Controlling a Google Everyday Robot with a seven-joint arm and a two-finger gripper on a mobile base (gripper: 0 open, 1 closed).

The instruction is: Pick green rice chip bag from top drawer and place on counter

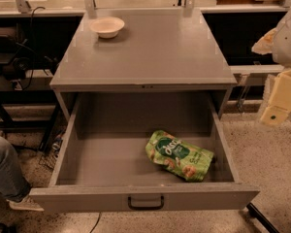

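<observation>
The green rice chip bag [179, 155] lies flat on the floor of the open top drawer [145, 197], right of centre, with its logo facing up. The drawer is pulled fully out, and its dark handle [145, 203] faces me. The counter [145, 47] is the flat grey top of the cabinet above the drawer. My gripper [279, 101] hangs at the right edge of the view, outside the drawer, above the floor and level with the counter's front edge. It is well apart from the bag and holds nothing.
A pale bowl [107, 26] stands on the counter's back left corner. A long pale bench with metal posts [136, 1] runs behind the cabinet. A person's leg and shoe [9, 178] are at the lower left. Cables and dark equipment [14, 57] sit at the left.
</observation>
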